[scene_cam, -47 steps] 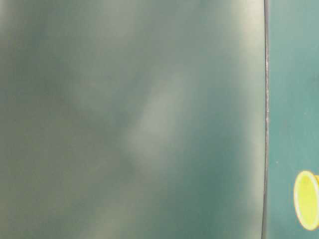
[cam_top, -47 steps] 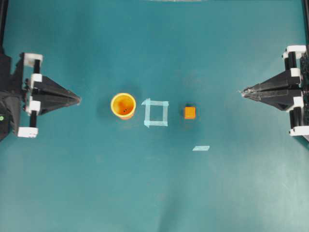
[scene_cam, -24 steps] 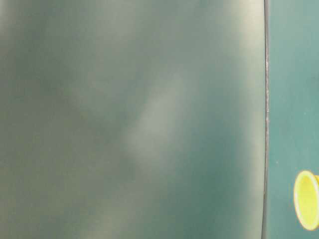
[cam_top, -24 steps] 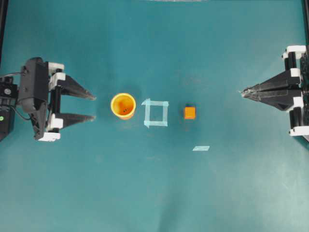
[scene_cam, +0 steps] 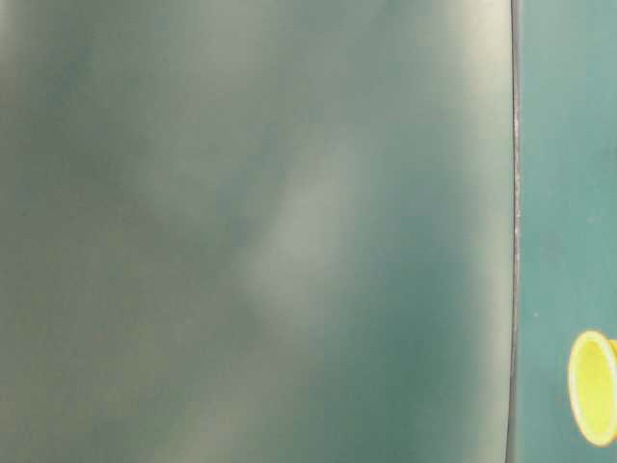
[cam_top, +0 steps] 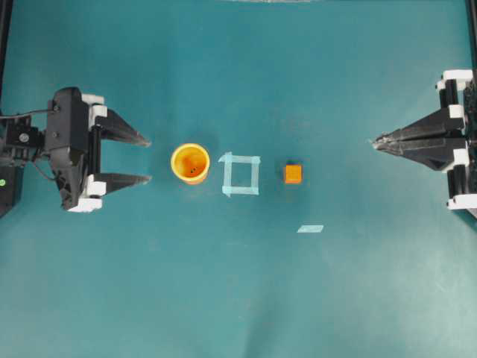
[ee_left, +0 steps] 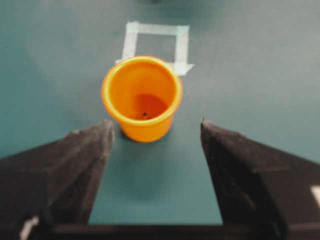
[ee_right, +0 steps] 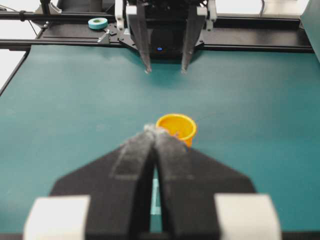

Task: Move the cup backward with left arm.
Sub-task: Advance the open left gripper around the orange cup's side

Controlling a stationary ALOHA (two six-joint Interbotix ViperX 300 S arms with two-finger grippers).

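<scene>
Standing upright on the teal tabletop, left of centre: one small yellow-orange plastic cup (cam_top: 190,162), mouth up, darker orange inside, untouched.

Adjacent, toward the right edge: pale tape square (cam_top: 241,174), just beside the cup and apart from it; then a small orange cube (cam_top: 293,174); then a loose tape strip (cam_top: 310,228), nearer the bottom edge.

Left gripper (cam_top: 145,159): prongs spread wide, nothing between them, tips short of the cup and still well above it. The wrist view shows the cup centred in the gap ahead of the prongs.

Right gripper (cam_top: 375,144): prongs pressed together, empty, parked at the right edge, well apart from everything.

Step in hand, as judged: approach before grasp. Advice: advance straight so both prongs pass either side of the cup wall without nudging it toward the tape square; bring the prongs low; close only once the cup sits well between them. A light plastic cup may tip if struck off-centre.
</scene>
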